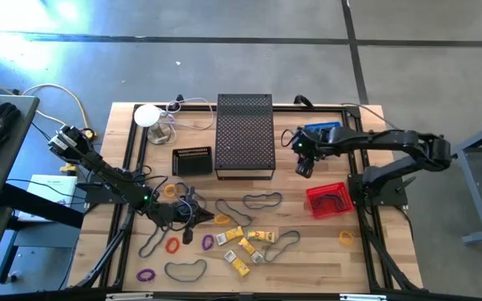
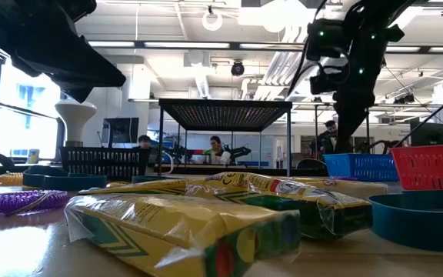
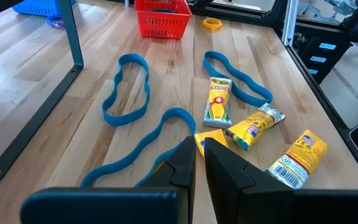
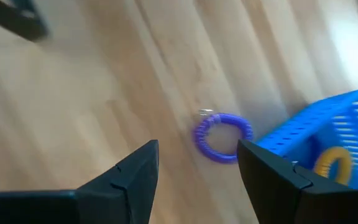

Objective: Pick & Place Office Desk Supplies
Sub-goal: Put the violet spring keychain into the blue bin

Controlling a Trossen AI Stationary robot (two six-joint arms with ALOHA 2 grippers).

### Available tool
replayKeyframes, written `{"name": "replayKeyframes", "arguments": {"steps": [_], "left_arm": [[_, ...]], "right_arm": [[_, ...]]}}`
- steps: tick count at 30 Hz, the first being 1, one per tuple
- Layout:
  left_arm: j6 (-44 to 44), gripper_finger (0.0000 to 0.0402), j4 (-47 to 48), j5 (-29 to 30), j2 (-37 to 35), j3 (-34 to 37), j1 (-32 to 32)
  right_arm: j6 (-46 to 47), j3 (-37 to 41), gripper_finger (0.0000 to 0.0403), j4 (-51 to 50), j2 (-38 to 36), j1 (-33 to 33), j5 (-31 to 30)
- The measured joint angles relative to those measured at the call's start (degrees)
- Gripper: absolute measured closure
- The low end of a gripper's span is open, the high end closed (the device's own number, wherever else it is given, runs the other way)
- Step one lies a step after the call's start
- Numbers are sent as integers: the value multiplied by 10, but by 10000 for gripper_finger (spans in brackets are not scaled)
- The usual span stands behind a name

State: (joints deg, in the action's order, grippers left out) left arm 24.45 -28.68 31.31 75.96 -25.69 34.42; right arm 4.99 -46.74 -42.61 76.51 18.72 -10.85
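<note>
Office desk supplies lie loose on the wooden table. They are long blue rubber bands, yellow crayon packets and small coloured rings. My left gripper is over the near middle of the pile. Its fingers are shut to a thin slit well above a yellow packet. My right gripper hangs open, pointing down over a purple coil ring. That ring lies on the wood beside the blue basket. My left gripper's tips hang well above the near end of the yellow packet, which lies flat on the table. The fingers hide that spot, but they do not touch it.
A black mesh stand and a small black basket stand at the far middle. The red basket sits at the right and holds a dark band. The blue basket holds a yellow ring. A white lamp is at the far left.
</note>
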Motion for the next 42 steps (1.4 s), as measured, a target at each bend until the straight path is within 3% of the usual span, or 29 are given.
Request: {"name": "replayKeyframes", "arguments": {"steps": [10, 17, 21, 28, 33, 38, 42], "left_arm": [[0, 371, 0, 0, 0, 0, -20], [0, 371, 0, -1, 0, 0, -16], [0, 371, 0, -2, 0, 0, -11], [0, 371, 1, -2, 0, 0, -9], [0, 371, 1, -2, 0, 0, -9], [0, 371, 2, -2, 0, 0, -9], [0, 371, 2, -1, 0, 0, -9]], "right_arm": [[-135, 0, 197, -18, 9, -34, -111], [-258, 0, 197, -15, 9, -78, -140], [-263, 0, 197, -14, 9, -81, -133], [-302, 0, 197, -5, 32, -62, -66], [-337, 0, 197, 4, 85, -62, -75], [-335, 0, 197, 15, 127, -62, -142], [-334, 0, 197, 16, 140, -57, -142]]}}
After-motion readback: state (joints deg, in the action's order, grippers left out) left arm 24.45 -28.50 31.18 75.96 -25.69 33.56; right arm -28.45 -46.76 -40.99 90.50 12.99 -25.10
